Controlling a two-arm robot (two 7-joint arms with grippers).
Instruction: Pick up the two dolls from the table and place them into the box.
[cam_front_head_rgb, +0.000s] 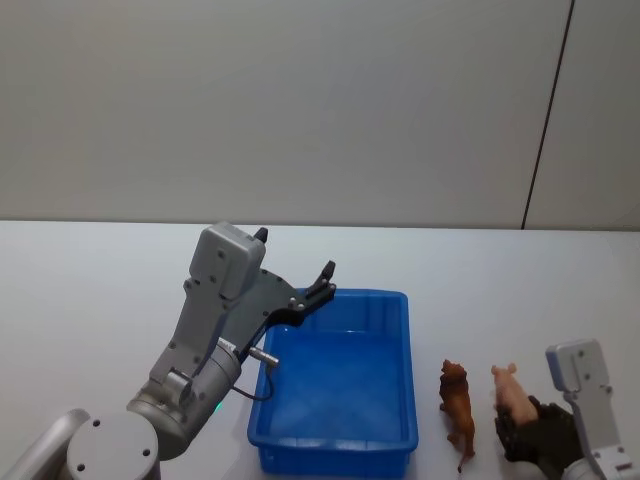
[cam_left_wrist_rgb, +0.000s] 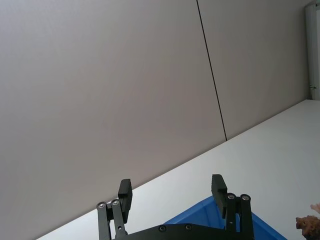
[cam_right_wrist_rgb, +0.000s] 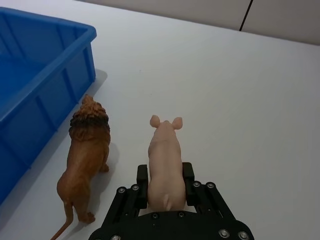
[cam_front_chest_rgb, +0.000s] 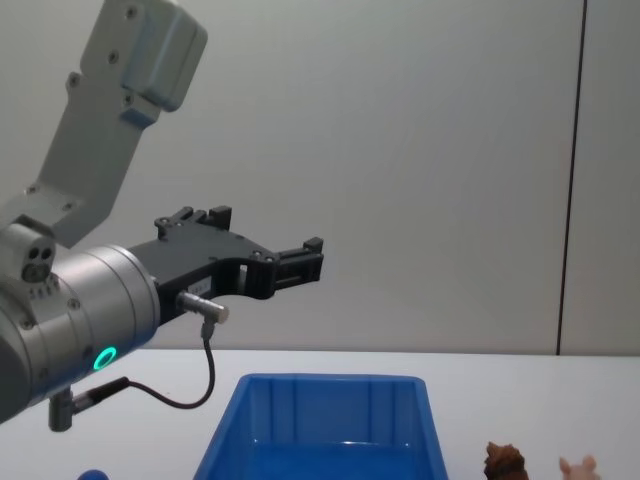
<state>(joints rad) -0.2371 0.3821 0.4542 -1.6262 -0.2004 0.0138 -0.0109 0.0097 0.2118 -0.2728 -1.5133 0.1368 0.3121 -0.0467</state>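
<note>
The blue box (cam_front_head_rgb: 340, 293) stands in the middle of the white table, with nothing showing inside it. Right of it stands a brown lion doll (cam_front_head_rgb: 457, 400), and beside that a pale pink pig doll (cam_front_head_rgb: 512, 392). In the right wrist view my right gripper (cam_right_wrist_rgb: 165, 181) is shut on the pig (cam_right_wrist_rgb: 164, 155), a finger pressed against each flank, while the pig's feet rest on the table. The lion (cam_right_wrist_rgb: 87, 150) stands free between pig and box (cam_right_wrist_rgb: 75, 35). My left gripper (cam_front_head_rgb: 295, 255) hangs open and empty above the box's far left corner.
A plain grey wall with a dark vertical seam (cam_front_head_rgb: 548, 115) rises behind the table. A small blue object shows left of the box, and bare white tabletop stretches beyond the dolls. The lion stands only a short gap from the box's right wall.
</note>
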